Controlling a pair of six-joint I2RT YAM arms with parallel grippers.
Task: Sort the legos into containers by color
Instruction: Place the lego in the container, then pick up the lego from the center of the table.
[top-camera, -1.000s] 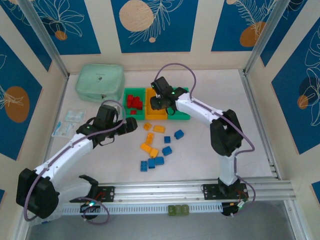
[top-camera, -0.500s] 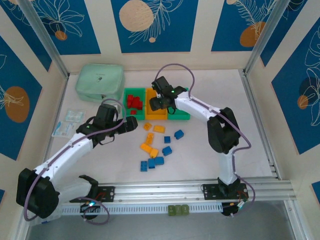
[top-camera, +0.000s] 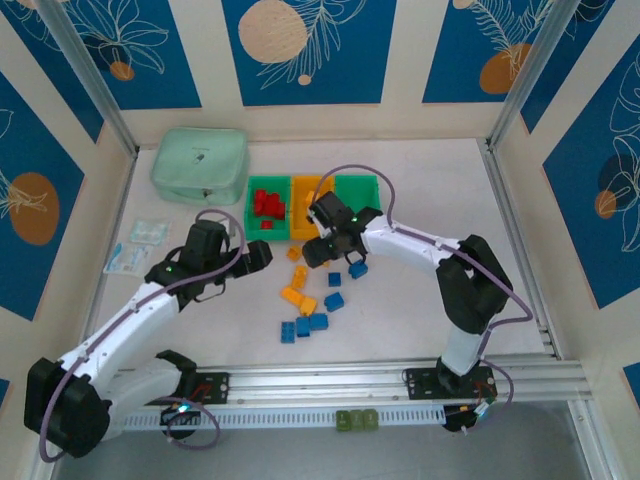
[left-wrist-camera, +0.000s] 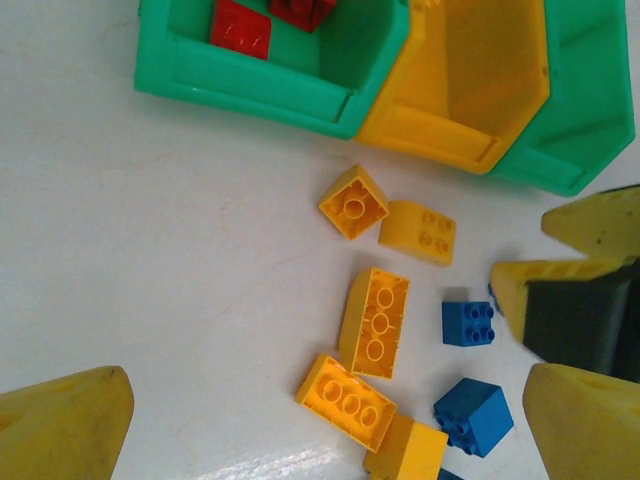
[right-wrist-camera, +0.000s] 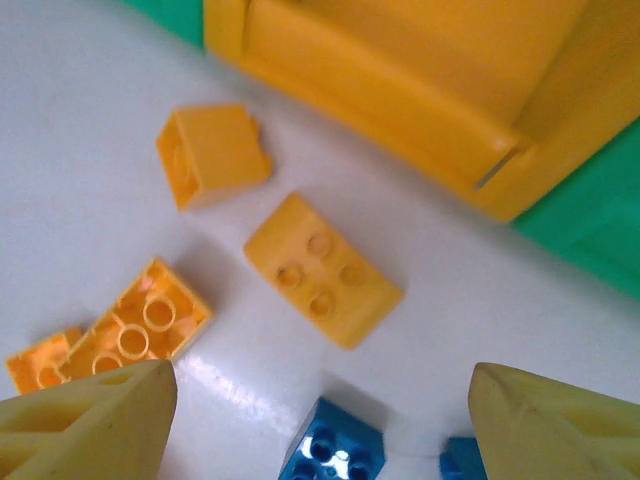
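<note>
I am hovering my left pincer (top-camera: 262, 254) and right pincer (top-camera: 316, 252), both spread and empty, near five yellow bricks (left-wrist-camera: 375, 322) and six blue bricks (left-wrist-camera: 467, 323) in the middle of the counter (left-wrist-camera: 150, 250); three bins (left-wrist-camera: 430, 140) are sitting nearer its far edge.

Right hand (top-camera: 317, 249) hovers over loose legos (top-camera: 292, 296) near 3 containers (top-camera: 357, 179).

- No text, label, brand or number is legible anywhere in these views.
- On the mint-green pouch (top-camera: 199, 165) there is a faint small mark on top, too small to make out.
- On the clear packets (top-camera: 137, 245) at the table's left side there is blue print, too small to read.
- On the yellow brick (left-wrist-camera: 376, 322) the studs are seen close, with no lettering legible on them.
</note>
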